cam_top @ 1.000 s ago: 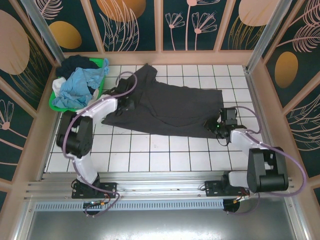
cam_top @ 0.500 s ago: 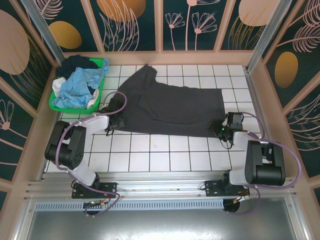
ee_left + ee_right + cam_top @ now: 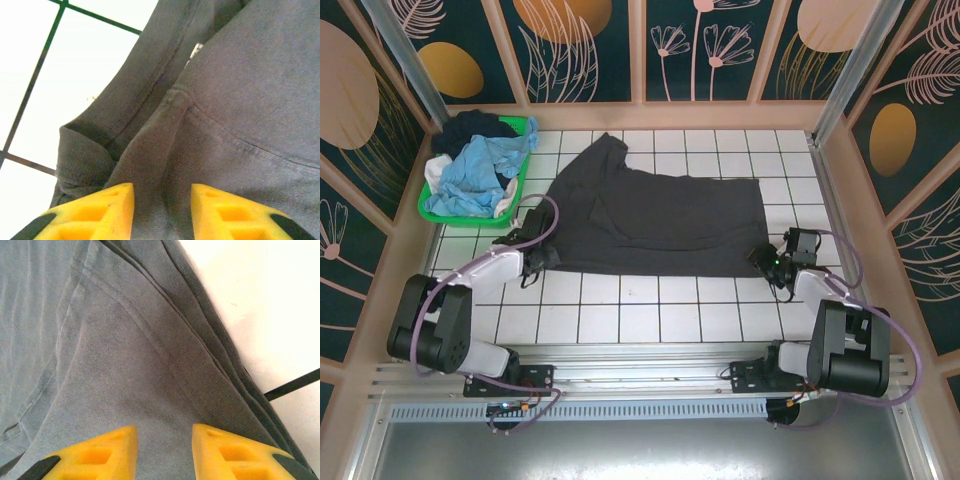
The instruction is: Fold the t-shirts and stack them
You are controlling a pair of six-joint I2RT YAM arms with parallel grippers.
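- Left gripper (image 3: 162,191): fingers are set apart with a ridge of cloth running into the gap. Whether it is pinched cannot be told.
- Right gripper (image 3: 164,431): fingers are set apart over flat cloth beside the layered hem edge, and no grip on the cloth is seen.
- Charcoal-grey t-shirt (image 3: 660,215): it is spread almost flat across the tiled table (image 3: 640,300), with one sleeve pointing to the far side. The grippers are placed at its near-left and near-right corners.
- Other t-shirts (image 3: 475,170): they are heaped in the green basket (image 3: 523,165) at the far left, not yet folded.
- Step judged: the first shirt is being laid out and squared, and it already lies doubled lengthwise.
- Next move: a firm grip with both grippers is needed first. Both near corners are then to be lifted together and carried evenly toward the far edge, so that skew is avoided.
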